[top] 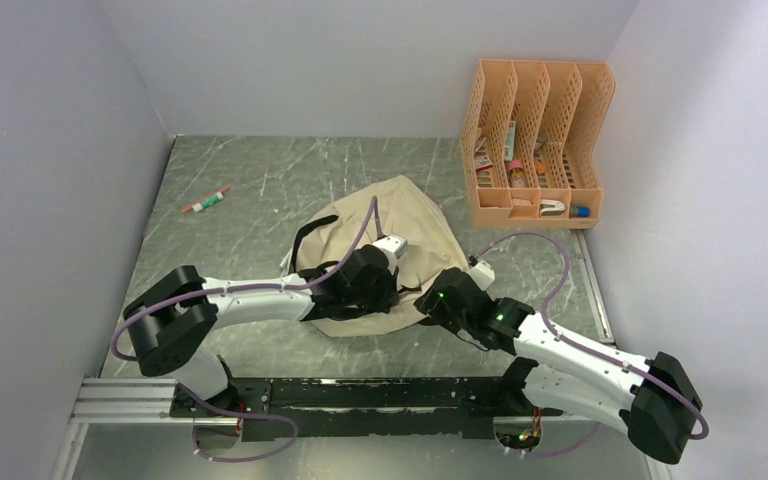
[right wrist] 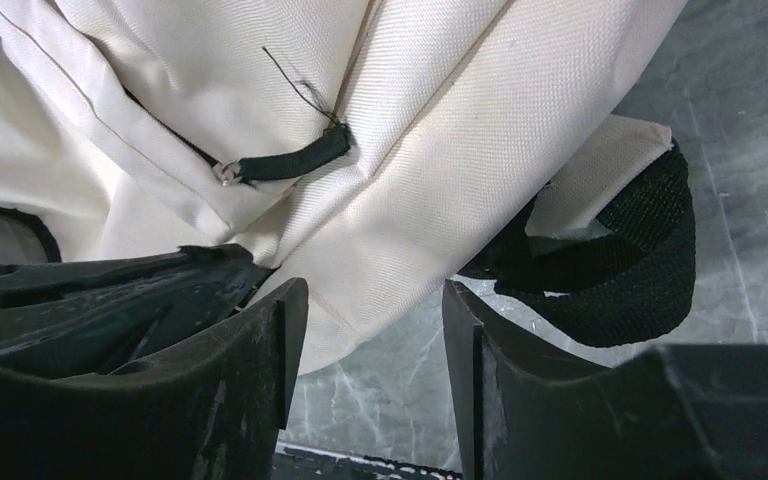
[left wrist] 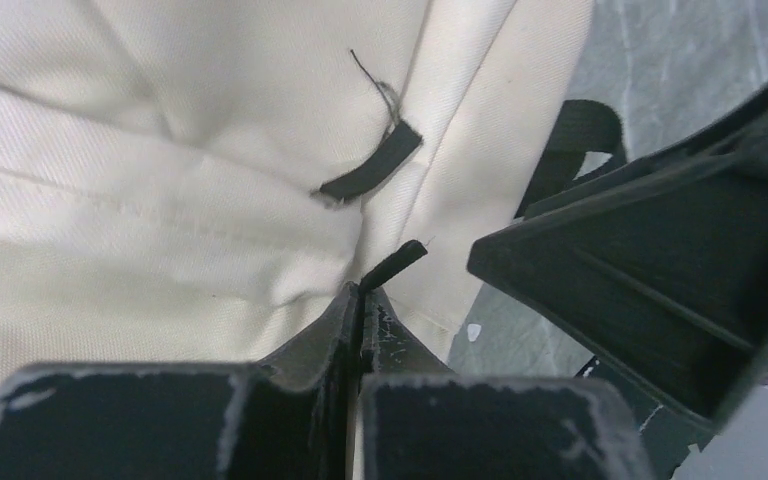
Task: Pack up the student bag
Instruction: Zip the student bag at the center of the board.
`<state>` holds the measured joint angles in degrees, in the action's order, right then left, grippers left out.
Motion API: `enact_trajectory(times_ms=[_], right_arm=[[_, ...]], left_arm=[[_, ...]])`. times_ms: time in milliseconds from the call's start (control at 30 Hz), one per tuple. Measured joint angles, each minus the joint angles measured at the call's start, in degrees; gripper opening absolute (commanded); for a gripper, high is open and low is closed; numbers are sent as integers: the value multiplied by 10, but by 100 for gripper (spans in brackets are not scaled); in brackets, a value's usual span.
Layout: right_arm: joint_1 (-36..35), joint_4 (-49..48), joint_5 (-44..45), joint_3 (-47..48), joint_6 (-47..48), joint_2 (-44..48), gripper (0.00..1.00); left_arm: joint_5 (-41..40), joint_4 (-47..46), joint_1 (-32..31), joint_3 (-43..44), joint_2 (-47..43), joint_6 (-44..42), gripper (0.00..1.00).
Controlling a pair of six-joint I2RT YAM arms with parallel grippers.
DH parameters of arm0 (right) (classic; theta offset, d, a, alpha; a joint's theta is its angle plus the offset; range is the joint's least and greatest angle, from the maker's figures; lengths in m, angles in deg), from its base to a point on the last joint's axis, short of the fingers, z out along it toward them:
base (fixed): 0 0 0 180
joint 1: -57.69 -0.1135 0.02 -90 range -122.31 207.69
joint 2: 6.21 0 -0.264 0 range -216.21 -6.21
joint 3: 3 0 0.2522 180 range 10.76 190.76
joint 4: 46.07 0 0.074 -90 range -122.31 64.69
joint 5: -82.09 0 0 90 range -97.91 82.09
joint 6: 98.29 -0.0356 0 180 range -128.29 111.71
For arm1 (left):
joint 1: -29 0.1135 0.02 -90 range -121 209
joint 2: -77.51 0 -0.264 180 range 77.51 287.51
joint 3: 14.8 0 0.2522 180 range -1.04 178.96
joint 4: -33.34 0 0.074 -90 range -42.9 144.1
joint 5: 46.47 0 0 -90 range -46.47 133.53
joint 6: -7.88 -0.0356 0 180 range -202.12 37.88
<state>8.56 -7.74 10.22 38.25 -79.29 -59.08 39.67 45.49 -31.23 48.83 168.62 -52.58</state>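
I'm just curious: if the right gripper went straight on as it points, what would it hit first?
Probably the cream edge of the student bag, just ahead of the open right gripper; its black strap lies off to the side.

You have the student bag (top: pixel 400 215) lying mid-table (top: pixel 260 180), with the file organizer (top: pixel 535 140) behind it to the right in the far corner and a pen (top: pixel 205 201) well apart at far left. Your left gripper (left wrist: pixel 362 290) sits on the bag's near edge with a pull tab (left wrist: pixel 395 264) between its tips. Your right gripper (right wrist: pixel 370 300) straddles the bag's near right corner, beside a strap (right wrist: pixel 620 270).
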Motion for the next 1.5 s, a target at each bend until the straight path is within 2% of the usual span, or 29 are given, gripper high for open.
enact_trajectory(times_ms=[333,600,733,833,900,1067,1133,1500], right_arm=[[0,-13,-24,-51,-45,13,58],[0,-100,-23,-103,-113,30,62],[0,-133,-17,-124,-140,46,59],[2,-159,-11,-133,-157,49,52],[5,-178,-9,-142,-166,47,44],[8,-207,-1,-153,-176,29,16],[8,-208,6,-153,-173,28,0],[8,-150,63,-123,-174,41,0]], left_arm=[[17,-45,0,-22,-20,-10,5],[27,-55,0,-30,-20,-16,5],[29,-59,0,-36,-28,-16,5],[31,-61,0,-38,-33,-16,5],[31,-62,0,-38,-34,-16,5],[33,-63,0,-38,-34,-16,5],[32,-62,0,-38,-35,-16,5],[14,-28,0,-38,-67,-8,5]])
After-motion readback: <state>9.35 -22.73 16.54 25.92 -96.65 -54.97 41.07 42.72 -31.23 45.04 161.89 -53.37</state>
